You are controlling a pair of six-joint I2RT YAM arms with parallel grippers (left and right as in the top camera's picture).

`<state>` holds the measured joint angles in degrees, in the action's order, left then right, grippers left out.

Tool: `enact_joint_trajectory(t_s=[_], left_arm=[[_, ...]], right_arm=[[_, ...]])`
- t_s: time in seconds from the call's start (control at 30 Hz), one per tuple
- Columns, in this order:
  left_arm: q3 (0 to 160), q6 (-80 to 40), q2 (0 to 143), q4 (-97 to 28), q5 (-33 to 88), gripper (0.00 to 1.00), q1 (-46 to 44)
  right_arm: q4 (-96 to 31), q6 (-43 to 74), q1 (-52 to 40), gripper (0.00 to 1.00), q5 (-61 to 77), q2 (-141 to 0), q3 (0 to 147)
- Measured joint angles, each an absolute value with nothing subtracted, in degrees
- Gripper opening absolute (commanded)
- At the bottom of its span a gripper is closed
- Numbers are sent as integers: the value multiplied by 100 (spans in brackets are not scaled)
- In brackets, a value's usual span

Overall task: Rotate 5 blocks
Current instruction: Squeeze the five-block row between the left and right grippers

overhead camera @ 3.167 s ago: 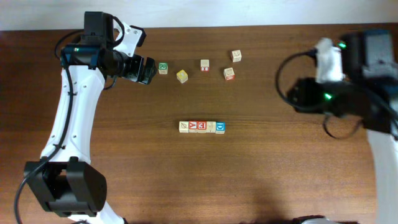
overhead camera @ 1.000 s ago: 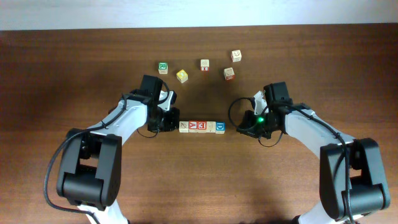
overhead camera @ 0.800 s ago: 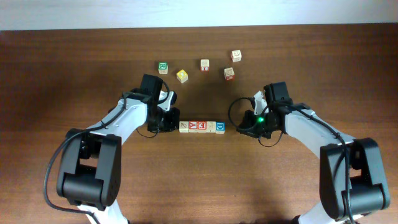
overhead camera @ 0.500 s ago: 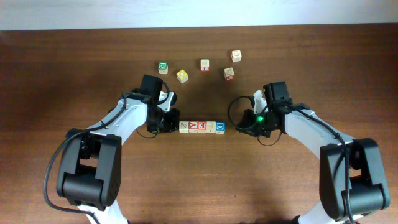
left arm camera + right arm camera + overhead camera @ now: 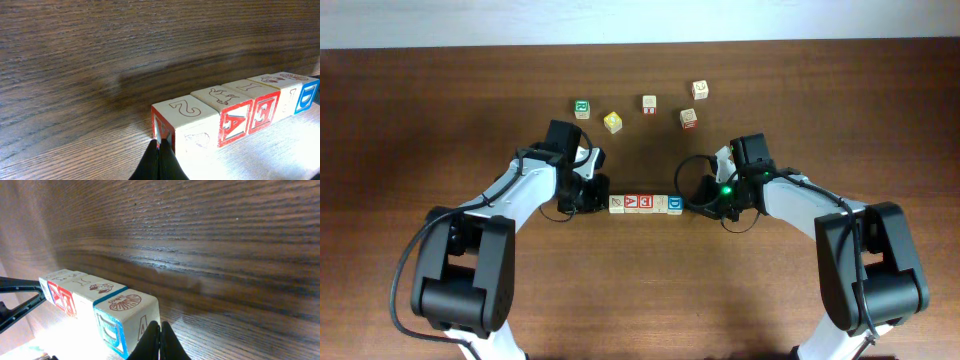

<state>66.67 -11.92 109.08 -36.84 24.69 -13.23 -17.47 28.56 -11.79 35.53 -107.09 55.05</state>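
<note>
Now left gripper [image 5: 603, 203] and right gripper [image 5: 687, 205], both pinched shut, empty, flank the block row [image 5: 645, 204]; right pushes its end inward, left holds still at the other, keeping it straight

Lab-like robot workstation: two arms [image 5: 525, 192] mounted at plain wooden table [image 5: 640, 295].

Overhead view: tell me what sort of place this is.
Probably a robot lab or test bench, not a home. A bare wooden table has a left arm and a right arm working at it, with alphabet blocks lined up between them.
</note>
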Motion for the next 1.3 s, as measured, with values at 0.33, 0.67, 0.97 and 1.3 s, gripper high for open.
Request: enact_joint_trajectory(t_s=[0.33,0.67,0.97,1.3], left_arm=[[6667,-1192,10908,-3684,2486,0,-1321],[6667,-1192,10908,-3684,2512,0,-1310],[6667,-1175,10908,-3688,2508,0,-1273],[6676,-1175,10908,-3708,2359,0,-1240]], right_arm=[[-1745,2766,-1247,4,3632,-10709,5505],[-1750,2521,-1247,5,3656,-10709,5505],[-1839,2364,-1372,5,3496,-10492,5505],[-2558,2265,-1815,5,2825,-10210,5848]])
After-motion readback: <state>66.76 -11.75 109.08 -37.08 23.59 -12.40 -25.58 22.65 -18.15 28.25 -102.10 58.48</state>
